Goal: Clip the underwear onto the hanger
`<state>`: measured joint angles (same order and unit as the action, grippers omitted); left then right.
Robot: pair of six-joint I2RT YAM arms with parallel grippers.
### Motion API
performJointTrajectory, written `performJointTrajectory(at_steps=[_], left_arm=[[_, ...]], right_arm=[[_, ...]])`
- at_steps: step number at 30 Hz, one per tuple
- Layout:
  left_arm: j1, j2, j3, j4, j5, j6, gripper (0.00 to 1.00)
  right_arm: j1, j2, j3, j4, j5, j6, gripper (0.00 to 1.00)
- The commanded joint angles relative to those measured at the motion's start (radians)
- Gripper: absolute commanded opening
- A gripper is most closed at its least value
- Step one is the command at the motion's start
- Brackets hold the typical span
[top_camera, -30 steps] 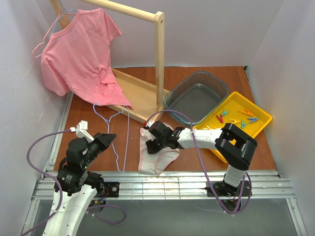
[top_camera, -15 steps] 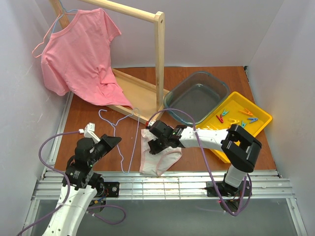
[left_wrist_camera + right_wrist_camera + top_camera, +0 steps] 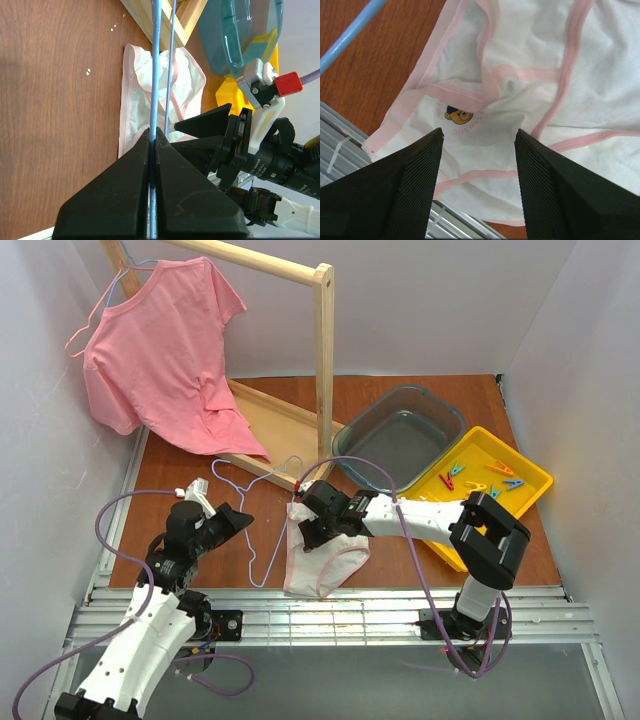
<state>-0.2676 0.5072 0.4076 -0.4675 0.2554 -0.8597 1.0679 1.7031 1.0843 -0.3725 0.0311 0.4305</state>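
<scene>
The white underwear (image 3: 322, 558) with pink trim lies crumpled on the table near the front edge; it also shows in the left wrist view (image 3: 150, 95) and the right wrist view (image 3: 520, 85). The light-blue wire hanger (image 3: 262, 525) lies just left of it, its hook toward the wooden stand. My left gripper (image 3: 238, 518) is shut on the hanger's wire (image 3: 154, 70). My right gripper (image 3: 308, 532) is open, just above the underwear's upper part, with nothing between its fingers (image 3: 415, 185).
A wooden rail stand (image 3: 322, 360) with a pink T-shirt (image 3: 160, 350) stands at the back left. A clear tub (image 3: 400, 435) and a yellow tray (image 3: 535, 480) of coloured clips sit at the right. A metal rail (image 3: 330, 605) runs along the front edge.
My left gripper has carried the hanger down and a little to the right, close beside the underwear. My right gripper has stayed over the underwear.
</scene>
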Motion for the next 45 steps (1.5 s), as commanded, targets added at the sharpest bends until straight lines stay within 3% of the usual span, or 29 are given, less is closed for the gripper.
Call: performJointTrajectory(at_steps=[1,5,13,29,35,41,45], left_arm=[[-0.019,0.027,0.005,0.035,-0.007,0.03,0.0],[-0.071,0.065,-0.007,0.076,-0.051,0.013,0.0],[-0.338,0.229,0.056,0.173,-0.234,-0.036,0.0],[-0.401,0.267,0.004,0.239,-0.324,-0.096,0.0],[-0.507,0.378,-0.006,0.244,-0.366,-0.134,0.0],[-0.516,0.485,-0.004,0.196,-0.372,-0.174,0.0],[-0.518,0.478,-0.003,0.167,-0.393,-0.187,0.0]], right_arm=[[-0.026,0.032,-0.003,-0.005,0.018,-0.003,0.52],[-0.052,0.064,-0.063,0.035,0.006,0.01,0.49],[-0.109,0.053,-0.156,0.043,0.041,0.059,0.46],[-0.178,-0.003,-0.19,-0.017,0.073,0.093,0.46],[-0.18,0.027,-0.123,-0.008,0.026,0.083,0.46],[-0.18,0.017,-0.101,-0.008,0.016,0.085,0.47],[-0.178,0.001,-0.106,-0.009,0.016,0.086,0.47]])
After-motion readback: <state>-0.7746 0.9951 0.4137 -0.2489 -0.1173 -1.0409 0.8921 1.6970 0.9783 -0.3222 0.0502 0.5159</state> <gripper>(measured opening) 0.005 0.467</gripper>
